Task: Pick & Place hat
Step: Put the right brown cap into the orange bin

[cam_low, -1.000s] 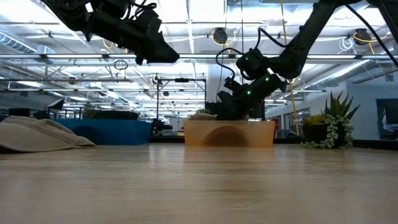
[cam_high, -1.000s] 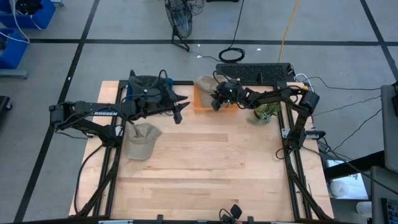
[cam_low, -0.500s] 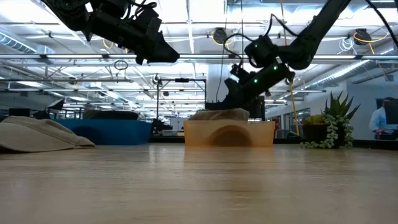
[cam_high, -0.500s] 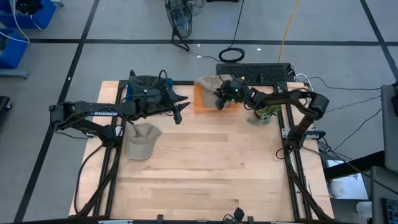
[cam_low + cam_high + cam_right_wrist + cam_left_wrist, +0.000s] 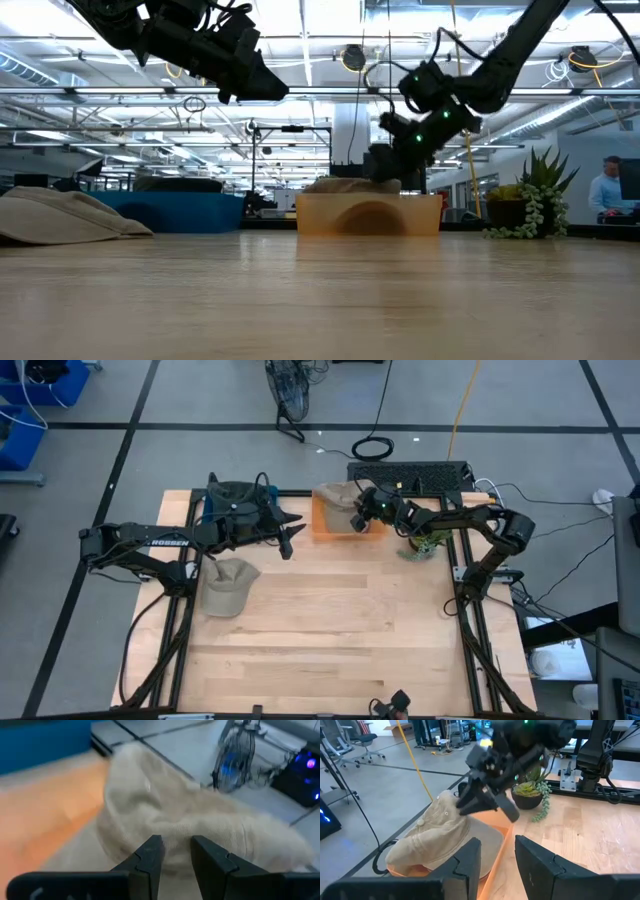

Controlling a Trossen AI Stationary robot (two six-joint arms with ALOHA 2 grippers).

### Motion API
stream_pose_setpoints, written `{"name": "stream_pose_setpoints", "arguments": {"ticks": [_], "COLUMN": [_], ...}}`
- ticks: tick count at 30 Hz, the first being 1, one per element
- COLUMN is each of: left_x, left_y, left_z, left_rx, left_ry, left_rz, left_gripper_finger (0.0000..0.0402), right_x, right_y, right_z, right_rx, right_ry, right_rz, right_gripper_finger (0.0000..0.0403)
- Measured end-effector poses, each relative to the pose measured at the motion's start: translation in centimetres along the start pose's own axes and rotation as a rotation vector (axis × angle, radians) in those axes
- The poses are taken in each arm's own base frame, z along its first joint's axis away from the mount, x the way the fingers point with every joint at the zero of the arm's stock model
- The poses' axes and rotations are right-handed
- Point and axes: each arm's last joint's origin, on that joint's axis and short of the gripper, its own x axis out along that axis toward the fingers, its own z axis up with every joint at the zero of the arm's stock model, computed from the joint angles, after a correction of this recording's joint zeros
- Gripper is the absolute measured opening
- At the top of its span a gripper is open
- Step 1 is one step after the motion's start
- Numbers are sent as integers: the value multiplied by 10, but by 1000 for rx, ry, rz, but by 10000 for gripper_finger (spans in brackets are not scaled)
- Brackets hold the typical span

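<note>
- My right end effector [image 5: 172, 845] hangs over the orange tray [image 5: 322, 526] at the far side of the surface [image 5: 330, 630]. Its two fingers stand a little apart, and nothing is between them, so it grips nothing.
- Just in front of these fingers, and slightly lower, lies a beige hat [image 5: 190, 815]. It rests in the tray, and part of it is heaped over the tray's far edge.
- I judge that this hat is already placed. If I had to take it again, the way is short: forward and down.
- The long axis of this hat seems to run along the tray's far edge, but the fabric is crumpled and I cannot be sure.
- My left end effector [image 5: 496, 842] waits in the air above the surface, on the left of the tray and apart from it. Its fingers are also parted and empty, and they point toward the tray.
- A second beige hat [image 5: 228, 582] lies flat on the surface near the left edge, on the near side of my left end effector.
- My left arm is clearly nearer to this second hat; my right arm would have to cross the whole surface.
- A small potted plant [image 5: 428, 542] stands beside the tray on the right, close to my right arm, so a wide swing there could touch it.
</note>
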Motion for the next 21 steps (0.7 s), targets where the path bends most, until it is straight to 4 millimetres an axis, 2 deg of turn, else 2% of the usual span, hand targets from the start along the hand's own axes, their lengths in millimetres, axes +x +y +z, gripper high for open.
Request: {"name": "stream_pose_setpoints", "arguments": {"ticks": [6,10,14,21], "left_x": [0,0,0,0], "left_y": [0,0,0,1], "left_z": [0,1,1,1], "left_rx": [-1,0,7,15], "left_ry": [-1,-10,-15,-10], "left_rz": [0,1,3,6], "left_gripper_finger": [124,124,124,124], "right_x": [10,16,16,6], "right_y": [-9,-12,-11,-12], "right_z": [-35,-48,-47,-30], "right_rx": [48,95,94,87], "right_ry": [76,59,20,-67], "right_rz": [-24,49,69,83], "right_gripper_finger": [93,93,93,93]}}
